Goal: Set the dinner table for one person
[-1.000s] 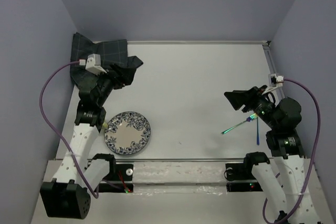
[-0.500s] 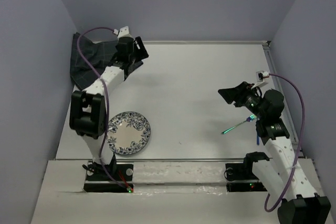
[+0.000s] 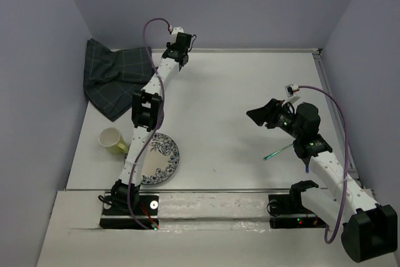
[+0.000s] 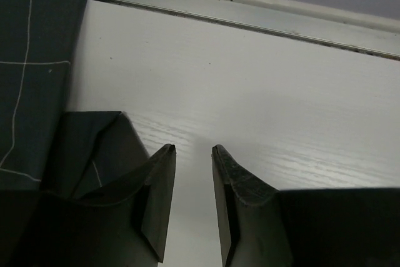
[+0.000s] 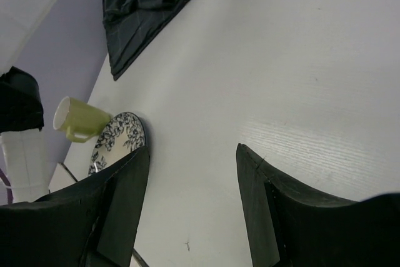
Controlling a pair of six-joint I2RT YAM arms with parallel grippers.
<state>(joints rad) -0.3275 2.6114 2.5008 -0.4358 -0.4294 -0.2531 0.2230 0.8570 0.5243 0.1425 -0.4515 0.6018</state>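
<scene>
checked cloth [image 3: 115, 82] at far-left corner, green cup [image 3: 110, 138] just beside patterned plate [image 3: 161, 157], left gripper [image 4: 194, 150] by far edge, fingers narrowly apart, nothing between, white dinner table [image 3: 231, 92] under everything, right gripper [image 5: 194, 149] wide apart, empty, green utensil [image 3: 279, 151] lying near it

Bright even light, soft faint shadows

One plate [image 3: 165, 154], cup [image 3: 111, 138], cloth [image 3: 112, 82], green utensil [image 3: 278, 151]

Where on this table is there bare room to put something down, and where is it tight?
Bare: the wide middle of the dinner table, between the left arm and the right gripper, up to the far rail. Crowded: the left edge, where cloth, cup and plate sit close.
</scene>
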